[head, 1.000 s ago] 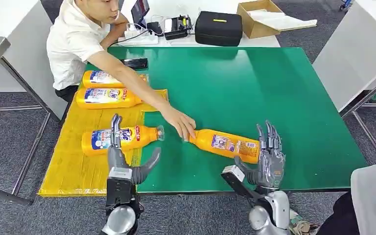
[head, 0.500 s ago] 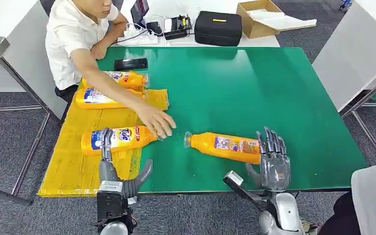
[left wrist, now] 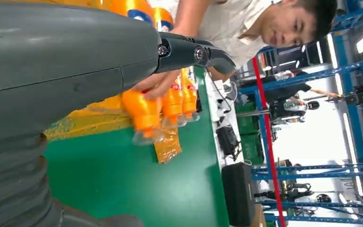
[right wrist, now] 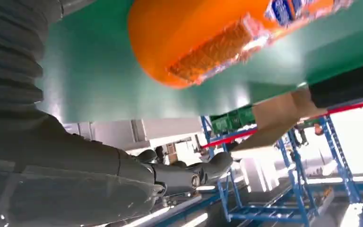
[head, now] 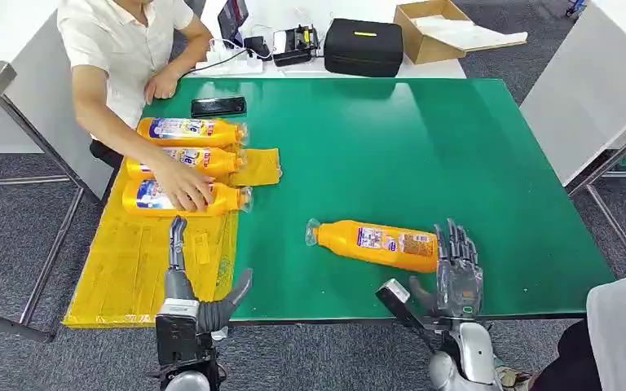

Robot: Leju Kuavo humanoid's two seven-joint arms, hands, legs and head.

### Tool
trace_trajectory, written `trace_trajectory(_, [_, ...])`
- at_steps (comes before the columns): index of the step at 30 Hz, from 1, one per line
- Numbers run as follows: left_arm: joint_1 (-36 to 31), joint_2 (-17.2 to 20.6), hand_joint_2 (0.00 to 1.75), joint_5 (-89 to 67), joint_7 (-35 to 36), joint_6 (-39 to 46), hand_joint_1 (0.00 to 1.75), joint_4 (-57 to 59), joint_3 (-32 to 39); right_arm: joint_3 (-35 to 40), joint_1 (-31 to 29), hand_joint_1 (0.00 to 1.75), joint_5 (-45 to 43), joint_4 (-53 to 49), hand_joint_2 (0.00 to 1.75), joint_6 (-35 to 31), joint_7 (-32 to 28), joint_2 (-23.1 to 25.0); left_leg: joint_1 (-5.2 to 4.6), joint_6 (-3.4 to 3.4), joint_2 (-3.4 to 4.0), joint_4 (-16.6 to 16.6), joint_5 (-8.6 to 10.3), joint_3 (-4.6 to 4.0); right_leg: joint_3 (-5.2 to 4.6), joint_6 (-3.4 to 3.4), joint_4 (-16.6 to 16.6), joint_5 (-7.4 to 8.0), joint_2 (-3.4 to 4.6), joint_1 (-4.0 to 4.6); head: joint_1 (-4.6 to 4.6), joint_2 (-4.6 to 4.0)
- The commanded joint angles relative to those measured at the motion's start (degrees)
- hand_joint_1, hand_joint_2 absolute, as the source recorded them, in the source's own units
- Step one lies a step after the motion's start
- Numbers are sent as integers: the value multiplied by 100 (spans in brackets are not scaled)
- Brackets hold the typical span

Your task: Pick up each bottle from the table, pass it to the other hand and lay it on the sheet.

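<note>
Moved since the earlier frames: the person's hand (head: 181, 189) has left the lone bottle's neck and pulled the nearest sheet bottle back into a row with the other two; both robot hands have drawn back toward the table's near edge.

Item 1, yellow sheet (head: 130, 269): lies over the left side of the green table (head: 424, 138), overhanging its left edge, with a crumpled corner by the bottle caps.

Item 2, three orange detergent bottles on the sheet, lying flat and side by side, caps toward the table's middle: far bottle (head: 189, 129), middle bottle (head: 212, 160), near bottle (head: 224, 199). The person's hand rests on the near one; the left wrist view shows it across the bottles too.

Item 3, black phone (head: 218, 106): flat on the green surface beyond the far bottle.

Item 4, left hand (head: 189, 285): at the near edge over the sheet, fingers straight and apart from the thumb, nothing in it.

Item 5, fourth orange bottle (head: 375, 244): lying on bare green at the near right, cap pointing left, base toward the right hand, well apart from the sheet.

Item 6, right hand (head: 455, 275): just beside that bottle's base, fingers extended upward, thumb out, holding nothing; whether a fingertip touches the bottle cannot be told.

Item 7, black case (head: 364, 46) and open cardboard box (head: 432, 28): beyond the table's far edge.
</note>
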Motion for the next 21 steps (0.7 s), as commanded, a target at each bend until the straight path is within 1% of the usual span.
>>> trace_trajectory(1, [-82,126,175,37,31,-66,0,132,-57,601,-632,0,-291,1122,175,-378,147,-25,4,-1,26,-2,-15,37,34,-24,-7,-7,16,9,0,0])
trace_trajectory(2, [-102,152,175,-19,32,-98,0,146,-102,657,-723,0,-392,1195,175,-347,159,0,4,-1,20,-3,-9,26,23,-18,-7,-3,13,8,0,0])
trace_trajectory(3, [-103,149,175,-22,33,-99,0,147,-105,666,-746,0,-388,1198,175,-334,160,8,6,-1,30,-1,-14,34,29,-23,-7,-5,21,10,0,0])
trace_trajectory(4, [-117,150,175,-67,22,-93,0,159,-118,684,-827,0,-658,1263,175,-357,67,34,2,-1,25,-4,-8,23,18,-16,-7,0,19,5,-2,0])
trace_trajectory(5, [-124,145,175,-68,23,-99,0,172,-123,692,-882,0,-619,1303,175,-392,109,27,5,-1,36,-2,-15,37,31,-25,-8,-4,25,10,0,0])
trace_trajectory(6, [-122,145,175,-68,23,-100,0,176,-124,692,-895,0,-619,1306,175,-388,109,25,3,-1,21,-3,-8,24,20,-17,-7,-2,14,7,0,0])
trace_trajectory(7, [-147,140,175,-65,29,-109,0,225,-128,686,-936,0,-685,1377,175,-346,146,27,5,-1,27,-1,-14,36,32,-24,-6,-6,17,10,0,0])
trace_trajectory(8, [-164,141,175,-64,45,-126,0,268,-136,705,-976,0,-673,1447,175,-334,135,0,2,-1,16,-4,-7,25,23,-18,-7,-3,8,6,0,0])
trace_trajectory(11, [-210,133,175,-37,65,-173,0,362,-172,694,-1063,0,-486,1565,175,-468,154,-40,3,0,22,-3,-14,40,38,-24,-8,-9,11,8,0,0])
trace_trajectory(12, [-236,127,175,-1,74,-206,0,389,-195,636,-1110,0,-330,1627,175,-468,181,-16,1,0,11,-4,-5,22,21,-15,-7,-3,4,5,0,0])
trace_trajectory(13, [-244,108,175,36,88,-213,0,394,-187,628,-1148,0,-354,1658,175,-468,147,11,6,0,27,3,-25,57,56,-35,-6,-17,12,13,0,0])
trace_trajectory(14, [-272,113,175,56,91,-224,0,422,-197,580,-1170,0,-308,1684,175,-468,91,48,0,0,9,-4,-4,20,19,-13,-6,-2,4,3,0,0])
trace_trajectory(15, [-301,115,175,60,91,-235,0,449,-208,609,-1215,0,-193,1740,175,-468,93,73,2,0,18,-2,-11,34,32,-22,-7,-7,9,7,0,0])
trace_trajectory(17, [-328,106,175,96,81,-238,0,466,-206,569,-1217,0,-18,1671,175,-468,76,112,1,-1,11,-4,-4,20,19,-14,-6,-2,5,4,0,0])
trace_trajectory(19, [-338,102,175,126,77,-240,0,456,-203,527,-1240,0,-52,1662,175,-468,16,156,5,-2,24,1,-16,42,39,-28,-4,-10,13,10,0,0])
trace_trajectory(20, [-339,95,175,151,95,-242,0,460,-194,542,-1273,0,-40,1686,175,-468,6,180,2,-1,17,-2,-8,27,23,-19,-4,-5,9,6,0,0])
trace_trajectory(21, [-348,90,175,183,120,-261,0,484,-190,556,-1315,0,-71,1752,175,-468,18,204,4,-2,22,2,-16,39,36,-28,-3,-10,10,10,0,0])
